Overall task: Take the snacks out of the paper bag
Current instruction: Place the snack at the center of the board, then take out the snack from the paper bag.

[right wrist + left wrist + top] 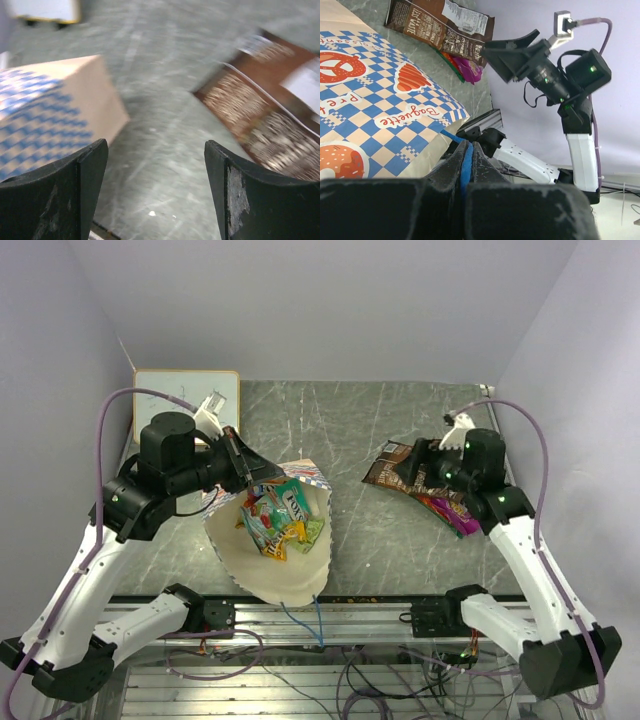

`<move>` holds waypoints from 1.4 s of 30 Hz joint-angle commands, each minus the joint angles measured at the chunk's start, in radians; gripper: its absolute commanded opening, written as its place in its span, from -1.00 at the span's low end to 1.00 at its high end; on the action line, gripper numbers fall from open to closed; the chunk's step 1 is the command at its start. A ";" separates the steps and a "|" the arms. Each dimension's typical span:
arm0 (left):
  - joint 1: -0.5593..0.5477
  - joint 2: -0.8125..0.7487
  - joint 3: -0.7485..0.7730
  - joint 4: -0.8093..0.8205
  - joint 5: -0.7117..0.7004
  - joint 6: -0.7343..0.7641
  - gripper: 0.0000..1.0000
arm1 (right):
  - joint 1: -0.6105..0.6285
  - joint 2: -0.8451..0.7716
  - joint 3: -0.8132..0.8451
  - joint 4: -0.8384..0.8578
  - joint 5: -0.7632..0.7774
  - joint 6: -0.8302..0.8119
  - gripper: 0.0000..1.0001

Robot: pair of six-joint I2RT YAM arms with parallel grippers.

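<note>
The paper bag (270, 575) lies open toward the camera near the table's front edge, with several colourful snack packets (278, 518) inside. My left gripper (246, 472) is shut on the bag's blue cord handle (465, 162) at its far rim; the checkered side (375, 100) fills the left wrist view. The brown bag with a white label (388, 468) and a purple packet (450, 510) lie on the table at the right. My right gripper (412, 470) is open and empty above the brown bag (270, 110); the paper bag's side (45, 110) shows at left.
A small whiteboard (185, 400) lies at the back left. The grey tabletop (360, 430) runs between the paper bag and the brown bag. A metal rail with cables (330, 630) runs along the near edge. Walls close in on both sides.
</note>
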 commanded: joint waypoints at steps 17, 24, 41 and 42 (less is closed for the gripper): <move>-0.006 -0.016 0.018 0.062 0.015 -0.017 -0.86 | 1.092 0.084 0.024 0.330 -0.063 -0.538 0.48; -0.006 -0.023 0.000 0.070 0.021 -0.038 -0.86 | 1.238 0.302 0.112 0.302 0.237 -0.841 0.40; -0.006 -0.040 -0.029 0.112 0.083 -0.060 -0.86 | 1.113 0.646 0.107 0.380 0.302 -1.195 0.22; -0.006 -0.043 -0.033 0.116 0.084 -0.061 -0.86 | 1.102 0.664 0.110 0.387 0.296 -1.197 0.21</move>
